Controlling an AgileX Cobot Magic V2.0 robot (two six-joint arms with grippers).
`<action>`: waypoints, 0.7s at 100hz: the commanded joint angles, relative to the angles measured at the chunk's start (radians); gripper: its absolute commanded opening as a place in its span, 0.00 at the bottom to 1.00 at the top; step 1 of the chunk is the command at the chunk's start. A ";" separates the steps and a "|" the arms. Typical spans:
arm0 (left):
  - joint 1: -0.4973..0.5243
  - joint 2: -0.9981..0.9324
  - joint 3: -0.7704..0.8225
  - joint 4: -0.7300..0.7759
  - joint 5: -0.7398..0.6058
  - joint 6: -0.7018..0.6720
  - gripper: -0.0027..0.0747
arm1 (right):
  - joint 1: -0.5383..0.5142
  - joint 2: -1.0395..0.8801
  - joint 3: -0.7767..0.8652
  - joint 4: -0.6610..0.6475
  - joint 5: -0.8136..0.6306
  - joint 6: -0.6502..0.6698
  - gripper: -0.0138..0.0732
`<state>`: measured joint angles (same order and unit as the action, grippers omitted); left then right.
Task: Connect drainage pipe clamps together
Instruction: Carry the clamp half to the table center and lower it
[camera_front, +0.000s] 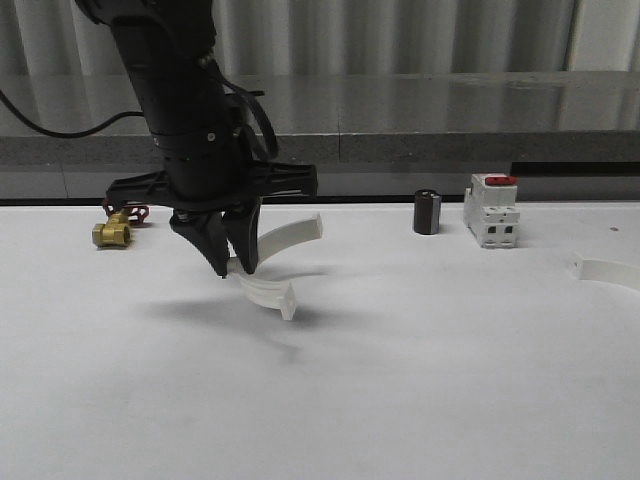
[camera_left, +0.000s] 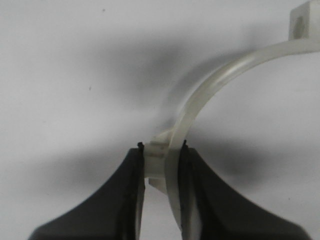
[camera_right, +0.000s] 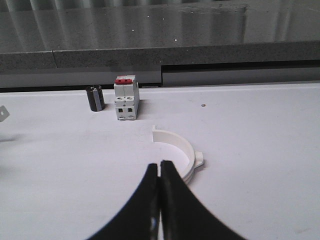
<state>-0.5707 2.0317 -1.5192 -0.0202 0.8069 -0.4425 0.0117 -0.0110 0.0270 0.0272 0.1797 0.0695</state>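
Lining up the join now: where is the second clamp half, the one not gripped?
The loose clamp half lies flat at the table's far right edge in the front view, right of the red-topped switch, just beyond the right gripper.

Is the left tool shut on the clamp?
Yes. Left tool is shut on the clamp; both fingers press its band near the tab.

Item count, table surface

I count two white clamp halves (camera_front: 275, 262) (camera_right: 179, 150), one brass valve (camera_front: 112, 233), one black cylinder (camera_front: 427, 212), one switch (camera_front: 491, 210) (red-topped).
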 joint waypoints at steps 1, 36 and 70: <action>-0.011 -0.054 -0.032 0.003 -0.022 -0.018 0.04 | -0.005 -0.020 -0.015 0.001 -0.075 -0.006 0.08; -0.016 -0.011 -0.029 -0.004 -0.014 -0.022 0.04 | -0.005 -0.020 -0.015 0.001 -0.075 -0.006 0.08; -0.022 0.012 -0.029 -0.008 0.006 -0.027 0.04 | -0.005 -0.020 -0.015 0.001 -0.075 -0.006 0.08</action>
<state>-0.5807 2.0871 -1.5192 -0.0179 0.8128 -0.4580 0.0117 -0.0110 0.0270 0.0272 0.1797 0.0695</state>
